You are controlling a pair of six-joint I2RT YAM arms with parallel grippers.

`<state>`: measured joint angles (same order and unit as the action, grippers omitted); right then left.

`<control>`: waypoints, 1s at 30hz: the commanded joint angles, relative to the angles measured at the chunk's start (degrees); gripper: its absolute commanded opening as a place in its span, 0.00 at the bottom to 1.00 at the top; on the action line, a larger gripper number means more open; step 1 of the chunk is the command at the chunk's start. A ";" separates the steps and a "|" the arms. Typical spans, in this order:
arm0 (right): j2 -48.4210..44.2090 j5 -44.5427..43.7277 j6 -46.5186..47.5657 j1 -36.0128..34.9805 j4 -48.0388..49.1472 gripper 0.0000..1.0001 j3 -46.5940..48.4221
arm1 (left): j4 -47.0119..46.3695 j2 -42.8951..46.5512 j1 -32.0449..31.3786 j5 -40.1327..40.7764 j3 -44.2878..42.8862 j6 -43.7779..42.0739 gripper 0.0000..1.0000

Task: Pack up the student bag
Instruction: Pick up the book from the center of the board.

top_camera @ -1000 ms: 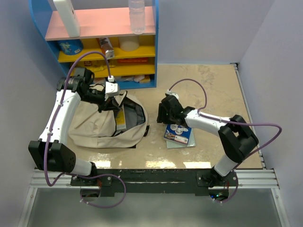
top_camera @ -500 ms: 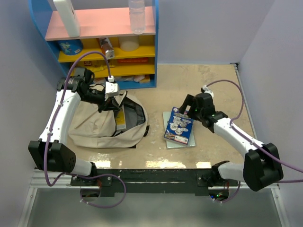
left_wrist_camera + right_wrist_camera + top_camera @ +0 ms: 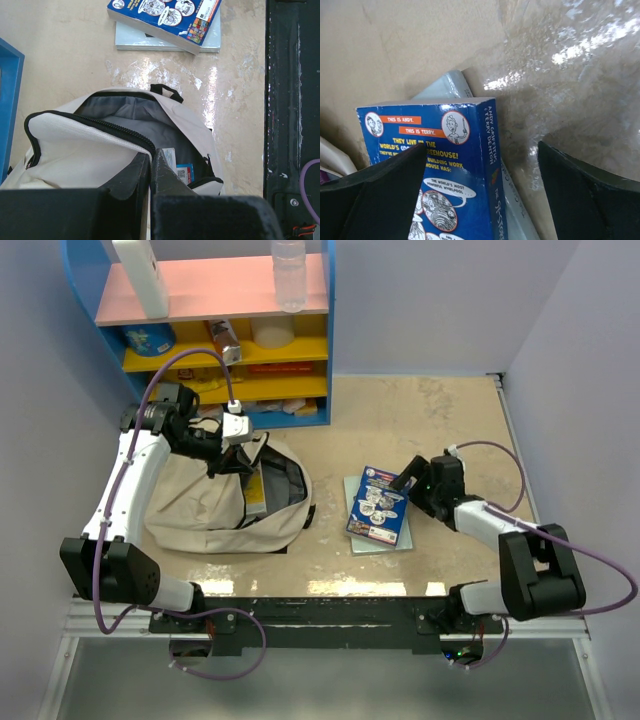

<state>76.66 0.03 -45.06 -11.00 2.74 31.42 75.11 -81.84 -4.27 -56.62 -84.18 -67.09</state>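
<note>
The student bag (image 3: 200, 508), beige with black zippers, lies at the left with its mouth open toward the middle. A book (image 3: 256, 490) shows inside it, also visible in the left wrist view (image 3: 181, 171). My left gripper (image 3: 232, 452) is shut on the bag's zippered upper rim (image 3: 90, 127) and holds it up. A blue paperback (image 3: 378, 508) lies on a pale book (image 3: 388, 542) at the centre. My right gripper (image 3: 410, 486) is open, low at the paperback's right edge. In the right wrist view its spine (image 3: 492, 165) lies between the spread fingers (image 3: 380, 190).
A blue shelf unit (image 3: 325, 340) with pink and yellow shelves stands at the back left, holding a clear bottle (image 3: 288, 275), a white container (image 3: 140, 275) and small items. A black rail (image 3: 320, 612) runs along the near table edge. Walls close in on both sides.
My right arm swung from the books' left side over to their right, dropped low and opened its jaws wide. The left arm and the bag have not moved.
</note>
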 commanded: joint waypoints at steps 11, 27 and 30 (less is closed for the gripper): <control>10.69 4.98 -15.49 0.46 27.22 0.81 -6.98 | 0.30 1.42 -0.65 -2.88 -2.39 0.21 0.00; -5.29 0.23 -10.23 0.55 14.49 0.02 -2.07 | 0.21 2.04 -0.65 -2.70 -1.86 -0.15 0.00; -7.23 4.34 -10.48 0.28 14.92 0.00 1.53 | 0.21 1.86 -0.65 -2.88 -1.86 -0.32 0.00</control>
<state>72.62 2.37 -57.10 -10.46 19.18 26.65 75.11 -81.84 -4.32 -56.14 -84.18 -67.05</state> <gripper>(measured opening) 0.281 0.038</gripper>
